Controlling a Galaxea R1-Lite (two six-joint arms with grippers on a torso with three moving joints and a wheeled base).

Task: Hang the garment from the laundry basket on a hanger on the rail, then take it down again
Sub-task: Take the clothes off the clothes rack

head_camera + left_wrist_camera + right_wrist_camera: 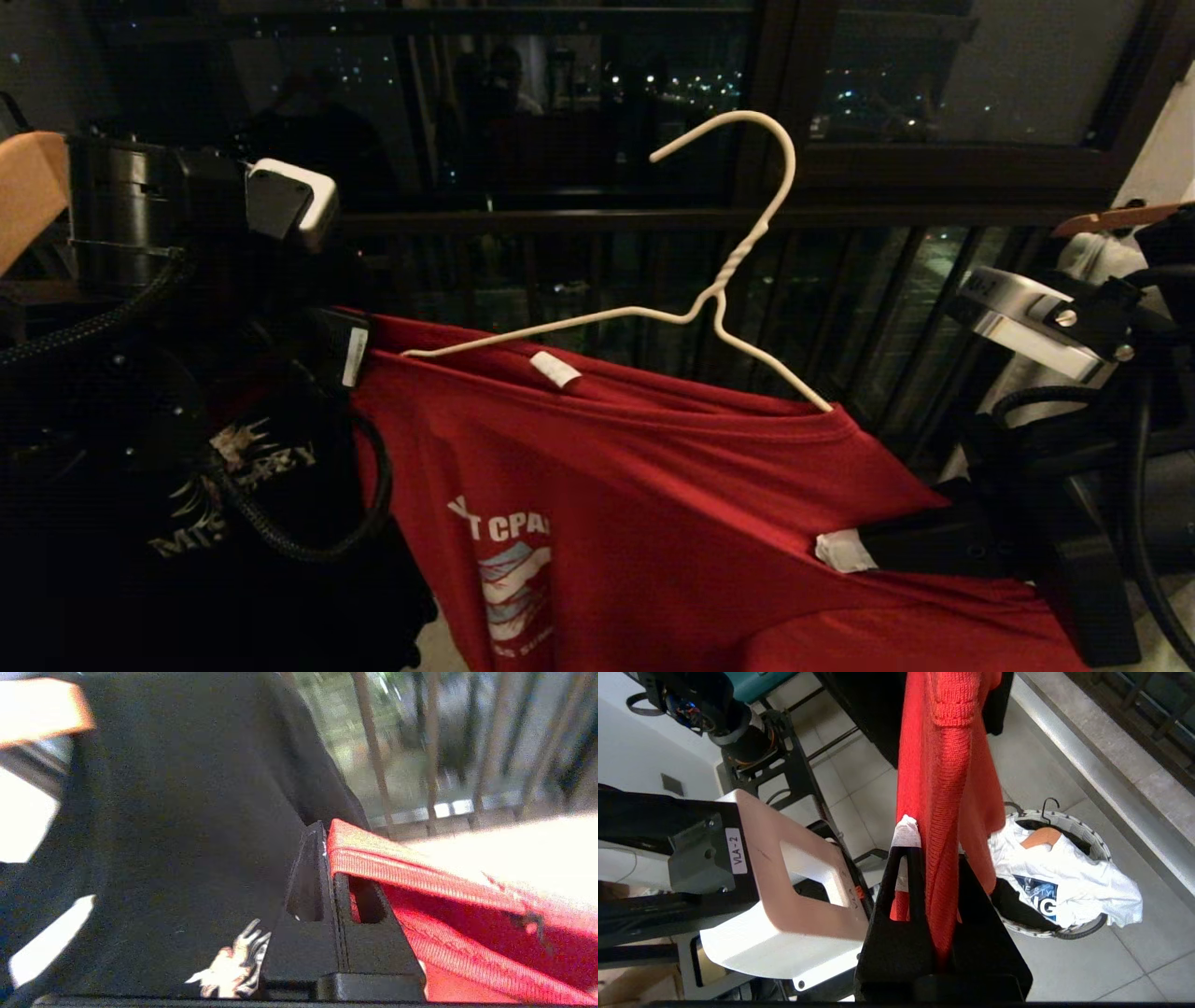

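1. We hold the red T-shirt up between both arms, clear of the laundry basket on the floor.
2. The white wire hanger sits partly in its neck, not on any rail; hanging and removal remain.
3. Left gripper and right gripper fingers are clenched on the T-shirt's fabric.

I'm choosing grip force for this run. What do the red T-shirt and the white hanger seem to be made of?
The red T-shirt looks like soft knit fabric, matte: ribbed hems and limp folds show in both wrist views. The white hanger looks like thin wire with a pale coating, judging by its twisted neck and slim, slightly glossy hook; the coating itself can't be told.
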